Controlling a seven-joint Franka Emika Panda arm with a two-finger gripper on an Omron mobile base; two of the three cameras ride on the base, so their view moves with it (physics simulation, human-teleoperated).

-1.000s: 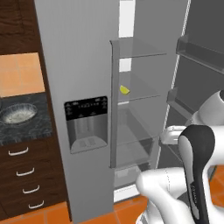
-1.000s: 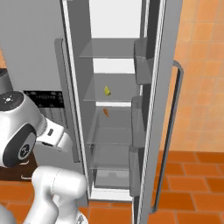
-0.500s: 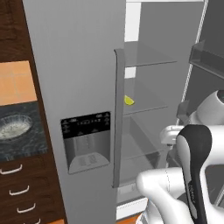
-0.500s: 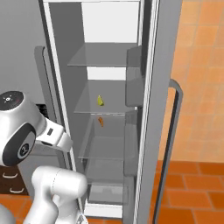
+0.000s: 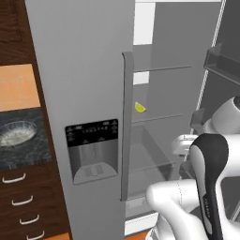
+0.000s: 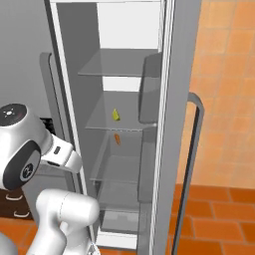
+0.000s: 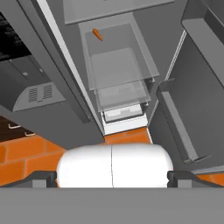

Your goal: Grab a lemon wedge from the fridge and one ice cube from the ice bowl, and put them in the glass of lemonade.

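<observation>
While the fridge (image 5: 84,70) stood with its right door swung open and its left door shut, the lemon wedge (image 5: 139,108) was seen lying on a glass shelf inside the open compartment, near the shelf's left front edge in the left base view. From the right base view the same wedge (image 6: 116,115) sat on the middle shelf, and a small orange piece (image 6: 117,139) — possibly a carrot, though too small to be told for certain — lay on the shelf just below it. That orange piece (image 7: 98,34) was also picked up at the top of the hand view, above the clear drawers at the fridge's bottom.

A black dispenser panel (image 5: 92,149) was set into the closed left door, beside its long vertical handle (image 5: 126,122). Far to the left, the ice bowl (image 5: 15,133) rested on a dark speckled counter (image 5: 28,152), above dark wood drawers (image 5: 23,206) with pale handles.

The white arm was folded low in front of the open compartment, well apart from the wedge. The gripper's fingertips were seen wide apart at the bottom of the hand view, so the jaws were open. An orange tiled floor (image 6: 209,219) was visible to the right.
</observation>
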